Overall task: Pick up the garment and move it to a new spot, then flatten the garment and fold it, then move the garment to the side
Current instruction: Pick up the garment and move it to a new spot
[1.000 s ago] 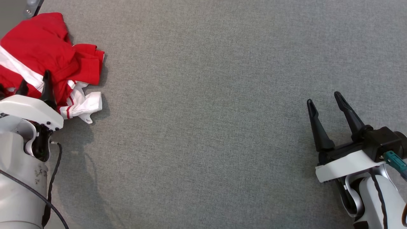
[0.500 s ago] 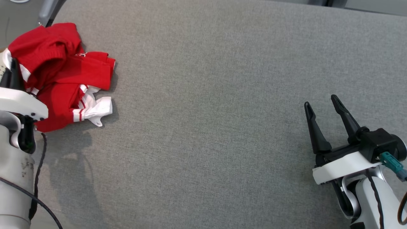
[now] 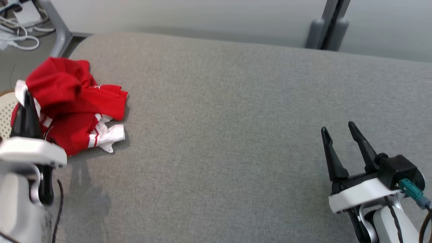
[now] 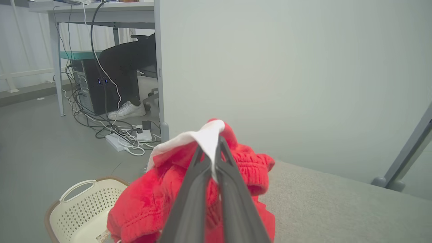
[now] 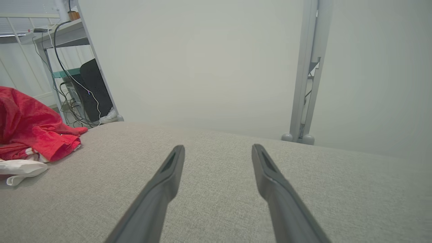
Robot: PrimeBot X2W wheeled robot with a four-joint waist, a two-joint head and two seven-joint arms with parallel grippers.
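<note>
Where the grey cloth-covered table (image 3: 219, 118) rounds off at its far left corner, the garment (image 3: 76, 99) sits in a crumpled heap, mostly red with white bands. A white cuff or hem spills out toward the near side and lies flat on the cloth. The left gripper (image 3: 26, 101) reaches into the heap from the near side with its two dark fingers pressed together. Seen from the left wrist, the pinch is plain: a white band of the fabric is caught between the fingers close to their tips, and the cloth rises to a peak there, with the red folds hanging around and below it.

The right gripper (image 3: 337, 128) is well apart from all this, over the near right part of the table. Its fingers are spread wide and point toward the far edge, with bare grey cloth between them. I cannot tell whether they touch the surface.

On the floor just beside the table's left edge stands a cream perforated basket (image 4: 84, 206). Beyond it, a tangle of cables (image 4: 125, 135) lies by a desk, and a person's white shoe (image 4: 127, 109) rests under that desk. A grey post (image 3: 329, 27) rises behind the table's far edge, against a pale partition.
</note>
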